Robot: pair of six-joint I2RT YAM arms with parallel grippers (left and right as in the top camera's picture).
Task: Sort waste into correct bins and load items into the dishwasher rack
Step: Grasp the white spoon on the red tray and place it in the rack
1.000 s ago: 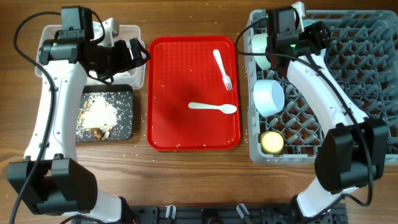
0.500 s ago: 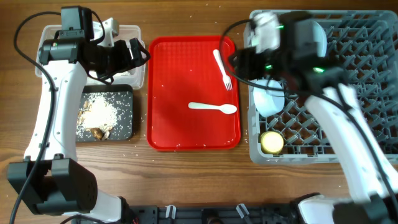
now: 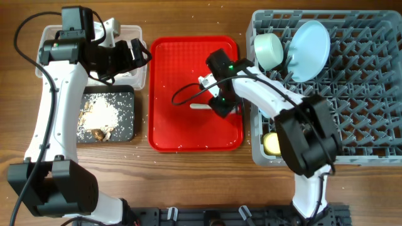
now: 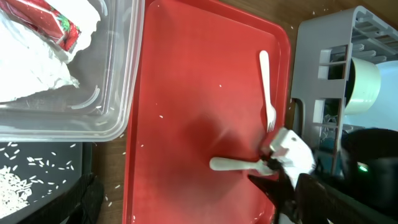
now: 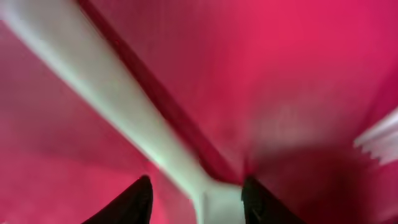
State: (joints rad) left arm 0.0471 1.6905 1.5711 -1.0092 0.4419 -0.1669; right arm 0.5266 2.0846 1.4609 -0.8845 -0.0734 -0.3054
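Red tray [image 3: 169,125]; white spoon [image 4: 230,164], fork [image 4: 265,81]; grey rack [image 3: 377,100]; pale blue plate [image 3: 311,41].

Bright even light, soft shadows, right wrist view heavily blurred

- Red serving tray [image 3: 176,75]: flat and rectangular with rounded corners and a raised rim. It lies at the middle of the table with its long side running front to back. The surface is glossy.
- Wooden table [image 3: 188,182]: brown, with the grain running left to right. It bears the tray.
- Black rail [image 3: 207,216]: runs along the near table edge and is partly cut off by the frame.
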